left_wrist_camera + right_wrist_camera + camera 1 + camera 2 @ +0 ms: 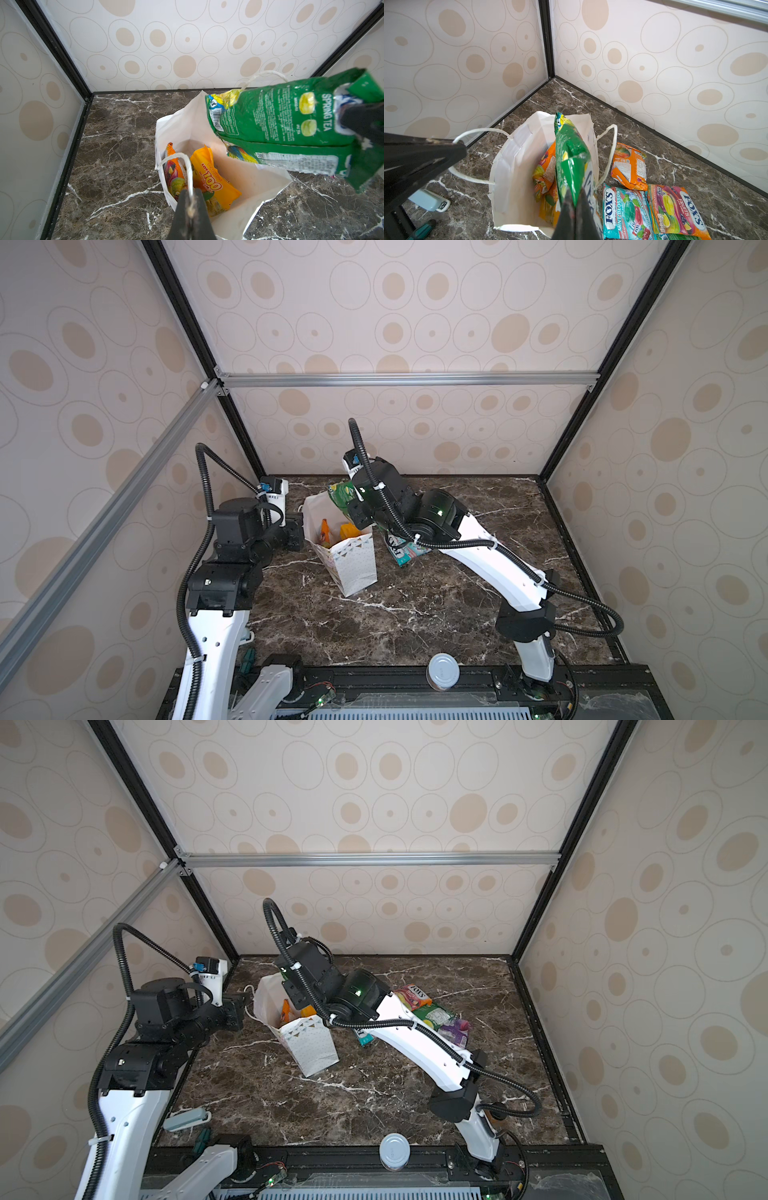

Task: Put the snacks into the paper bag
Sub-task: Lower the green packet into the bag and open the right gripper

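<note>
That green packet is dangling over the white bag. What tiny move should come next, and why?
Probably lower the right gripper a little and let go: its green packet hangs tip-first over the open paper bag, while the left gripper steadies it by a cord handle.

- Walls (395, 323): pale cream panels on three sides, printed with tan ovals and thin rings.
- Corner posts (183, 310): black, standing at the back corners.
- Rail (407, 379): a silver bar across the back wall.
- Tabletop (395, 614): dark brown marble with white veins, evenly lit.
</note>
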Action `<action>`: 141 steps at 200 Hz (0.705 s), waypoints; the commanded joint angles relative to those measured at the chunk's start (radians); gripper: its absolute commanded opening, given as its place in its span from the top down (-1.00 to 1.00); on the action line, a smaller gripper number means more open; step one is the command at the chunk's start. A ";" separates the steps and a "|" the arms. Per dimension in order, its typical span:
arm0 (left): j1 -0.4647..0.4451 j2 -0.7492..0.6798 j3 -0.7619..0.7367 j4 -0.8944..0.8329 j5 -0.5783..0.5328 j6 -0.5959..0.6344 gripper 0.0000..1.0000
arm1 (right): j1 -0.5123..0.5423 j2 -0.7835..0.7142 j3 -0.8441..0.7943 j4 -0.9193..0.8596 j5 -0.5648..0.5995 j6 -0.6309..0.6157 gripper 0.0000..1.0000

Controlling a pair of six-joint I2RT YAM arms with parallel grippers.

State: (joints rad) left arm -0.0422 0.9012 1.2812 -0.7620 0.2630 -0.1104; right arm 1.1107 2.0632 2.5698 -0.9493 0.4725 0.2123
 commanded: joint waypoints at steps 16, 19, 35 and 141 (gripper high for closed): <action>-0.005 -0.016 0.004 0.029 -0.001 0.021 1.00 | 0.015 0.020 0.030 -0.002 0.093 0.025 1.00; -0.005 -0.015 0.004 0.028 -0.001 0.021 1.00 | 0.015 0.021 0.030 -0.003 0.097 0.025 1.00; -0.005 -0.013 0.006 0.028 -0.002 0.021 1.00 | 0.015 0.022 0.030 -0.001 0.116 0.021 1.00; -0.005 -0.013 0.004 0.029 -0.007 0.023 1.00 | 0.019 0.055 0.029 -0.023 0.135 0.049 1.00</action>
State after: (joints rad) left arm -0.0422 0.9009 1.2804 -0.7567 0.2588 -0.1104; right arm 1.1183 2.1078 2.5698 -0.9676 0.5739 0.2459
